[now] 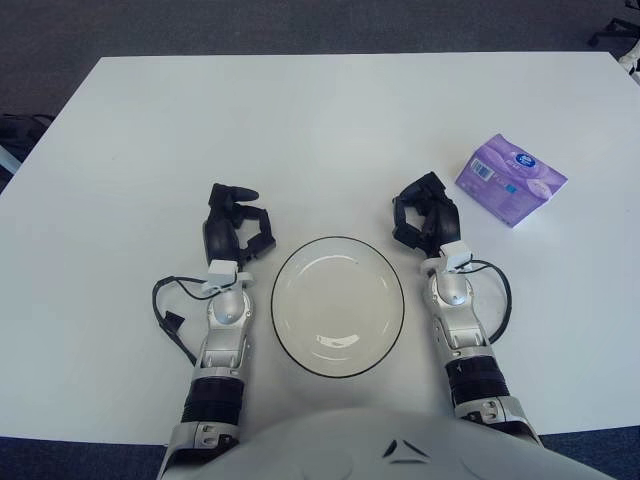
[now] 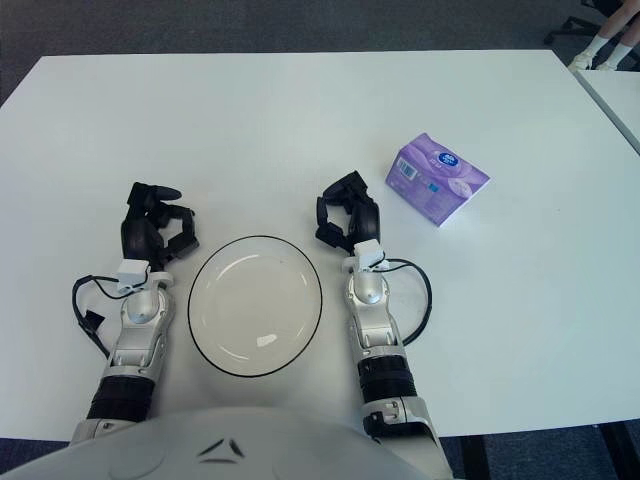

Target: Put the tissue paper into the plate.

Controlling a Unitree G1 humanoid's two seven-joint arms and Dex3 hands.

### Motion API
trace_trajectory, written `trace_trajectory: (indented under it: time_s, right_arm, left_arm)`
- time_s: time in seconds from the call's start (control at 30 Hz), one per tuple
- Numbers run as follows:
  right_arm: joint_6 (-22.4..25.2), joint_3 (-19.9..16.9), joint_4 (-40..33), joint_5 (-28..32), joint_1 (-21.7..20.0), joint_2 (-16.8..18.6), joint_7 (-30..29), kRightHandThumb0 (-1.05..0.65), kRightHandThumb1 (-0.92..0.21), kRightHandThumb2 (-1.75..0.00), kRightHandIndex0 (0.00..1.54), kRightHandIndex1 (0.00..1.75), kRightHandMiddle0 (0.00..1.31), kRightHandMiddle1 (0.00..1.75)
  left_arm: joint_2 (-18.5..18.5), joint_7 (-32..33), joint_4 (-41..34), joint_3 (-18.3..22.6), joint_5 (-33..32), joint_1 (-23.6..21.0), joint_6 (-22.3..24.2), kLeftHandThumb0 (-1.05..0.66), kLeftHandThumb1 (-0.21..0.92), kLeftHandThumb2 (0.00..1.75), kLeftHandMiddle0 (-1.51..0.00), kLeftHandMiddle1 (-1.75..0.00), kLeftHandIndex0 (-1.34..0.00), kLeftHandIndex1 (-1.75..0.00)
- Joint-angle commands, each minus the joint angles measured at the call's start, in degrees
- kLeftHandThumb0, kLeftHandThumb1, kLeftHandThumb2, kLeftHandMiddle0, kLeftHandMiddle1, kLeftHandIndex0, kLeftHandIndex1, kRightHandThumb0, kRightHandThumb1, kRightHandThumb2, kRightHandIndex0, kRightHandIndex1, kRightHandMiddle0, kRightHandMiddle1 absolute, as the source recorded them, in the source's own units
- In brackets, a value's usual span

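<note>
A purple pack of tissue paper (image 1: 511, 179) lies on the white table, to the right of centre and beyond my right hand. An off-white plate (image 1: 338, 305) with a dark rim sits at the table's near middle, with nothing in it. My right hand (image 1: 424, 215) hovers just right of the plate's far edge, a short way left of the tissue pack, fingers relaxed and holding nothing. My left hand (image 1: 237, 222) shows left of the plate, fingers loosely curled and holding nothing.
The white table (image 1: 300, 120) spreads wide beyond the hands. Dark floor surrounds it. A chair base and a person's feet (image 2: 600, 45) show at the far right corner.
</note>
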Motion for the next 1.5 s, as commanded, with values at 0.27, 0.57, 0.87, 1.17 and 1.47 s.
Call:
trace_trajectory:
  time_s: [0.27, 0.57, 0.87, 1.17, 1.47]
  right_arm:
    - [4.26, -0.21, 2.14, 0.75, 4.76, -0.03, 0.5, -0.4, -0.59, -0.98, 0.59, 1.38, 0.4, 1.75]
    - [-1.73, -0.34, 2.17, 0.42, 5.14, -0.44, 0.44, -0.41, -0.56, -1.02, 0.59, 1.39, 0.42, 1.75]
    - [-12.44, 0.56, -1.84, -2.79, 5.81, -3.22, 0.62, -0.4, -0.61, -0.95, 0.54, 1.36, 0.38, 1.75]
    - [-17.96, -0.08, -7.07, -4.35, 3.27, -8.7, 3.19, -0.37, -0.76, -0.75, 0.38, 1.29, 0.28, 1.75]
    - [-24.8, -2.45, -5.18, -8.03, -1.02, -14.51, 2.62, -0.35, -0.91, -0.54, 0.22, 1.19, 0.2, 1.75]
  left_arm:
    - [0.08, -0.13, 4.86, 0.37, 0.66, 5.12, 2.03, -0.01, 0.46, 1.08, -0.61, -1.48, -0.34, -1.75]
    - [0.01, 0.1, 4.66, 0.34, 0.9, 5.31, 1.88, -0.01, 0.44, 1.09, -0.61, -1.48, -0.35, -1.75]
    - [-0.1, 0.23, 4.49, 0.25, 1.08, 5.5, 1.61, -0.01, 0.45, 1.09, -0.61, -1.49, -0.35, -1.75]
    - [-0.38, 0.29, 4.42, 0.24, 0.96, 5.54, 1.9, -0.01, 0.43, 1.11, -0.61, -1.5, -0.36, -1.75]
    - [-0.57, -0.32, 4.17, 0.26, 0.35, 5.63, 2.31, -0.01, 0.46, 1.08, -0.6, -1.5, -0.34, -1.75]
